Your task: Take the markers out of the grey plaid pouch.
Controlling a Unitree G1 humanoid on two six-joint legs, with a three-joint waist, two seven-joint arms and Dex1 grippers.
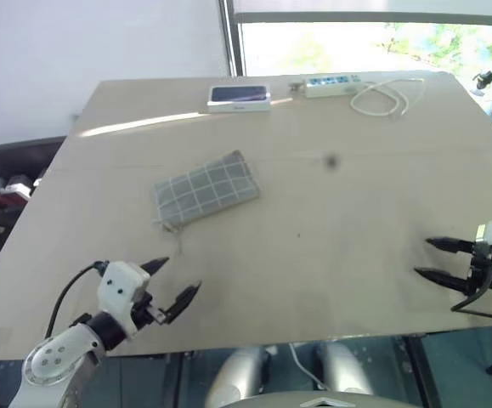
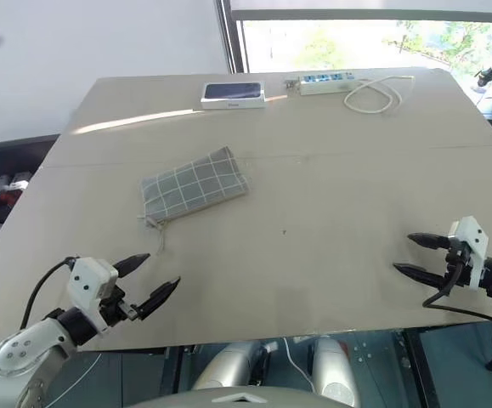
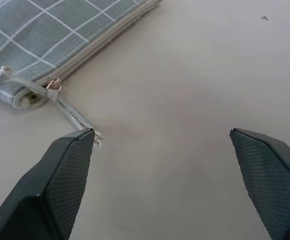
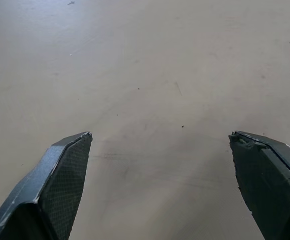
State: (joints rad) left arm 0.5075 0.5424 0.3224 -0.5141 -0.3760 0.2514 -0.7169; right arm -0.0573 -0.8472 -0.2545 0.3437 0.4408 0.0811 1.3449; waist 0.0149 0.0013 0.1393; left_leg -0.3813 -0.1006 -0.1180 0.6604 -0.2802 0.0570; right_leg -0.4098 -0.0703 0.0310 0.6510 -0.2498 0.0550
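Beige table (image 1: 330,255), w/ a grey plaid pouch (image 1: 206,188) lying flat at approx 10 o'clock from centre, zipped shut. Far edge at 12: white-edged box (image 1: 240,98), dark top; power strip (image 1: 331,84) just beside; coiled white cable (image 1: 387,98) at 1.

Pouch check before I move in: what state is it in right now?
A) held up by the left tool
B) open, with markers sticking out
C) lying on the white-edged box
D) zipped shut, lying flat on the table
D: the pouch lies flat on the table with its zip closed to the pull, and the open left tool is clear of it.
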